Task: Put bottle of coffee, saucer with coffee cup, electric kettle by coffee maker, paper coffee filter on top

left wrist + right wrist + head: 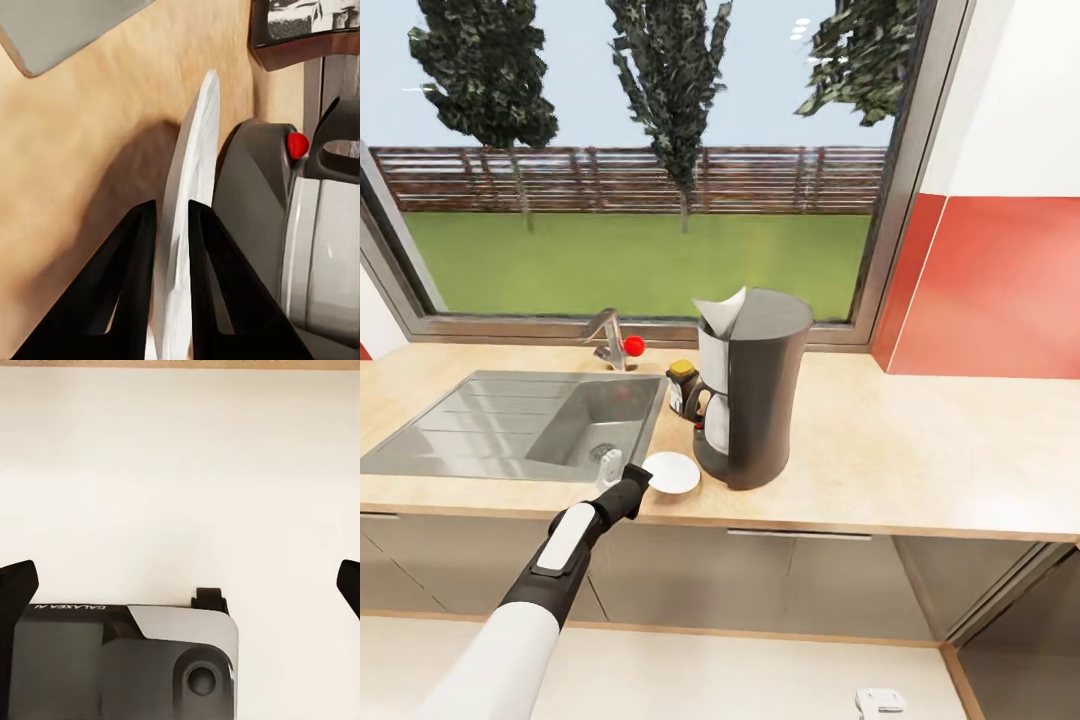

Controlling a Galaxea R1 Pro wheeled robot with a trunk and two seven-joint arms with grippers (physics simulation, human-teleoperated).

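- Saucer [671, 472] sits on the worktop [920, 450] near its front edge, just beside the coffee maker [748, 390] and between it and the sink [510, 425].
- Our left gripper [624, 487] reaches in from the front edge; in the left wrist view its two dark fingers [135, 277] are closed on the saucer [191, 210], one on each face of the rim.
- In that same view the saucer looks edge-on, right against the rounded grey base of the coffee maker [255, 202]; we cannot tell whether they touch.
- On top of the coffee maker a white paper filter [722, 310] sticks up at the side toward the sink.
- Behind the coffee maker, toward the window [650, 200], we see a coffee bottle [681, 385] with a yellow lid, just beside the sink's back right corner.
- Tap [605, 335] with a red knob [633, 346] stands at the back edge of the sink.
- In the right wrist view our right gripper [184, 577] points at a pale floor [180, 472], its dark fingertips [16, 581] far apart at the sides, spread wide and holding nothing.
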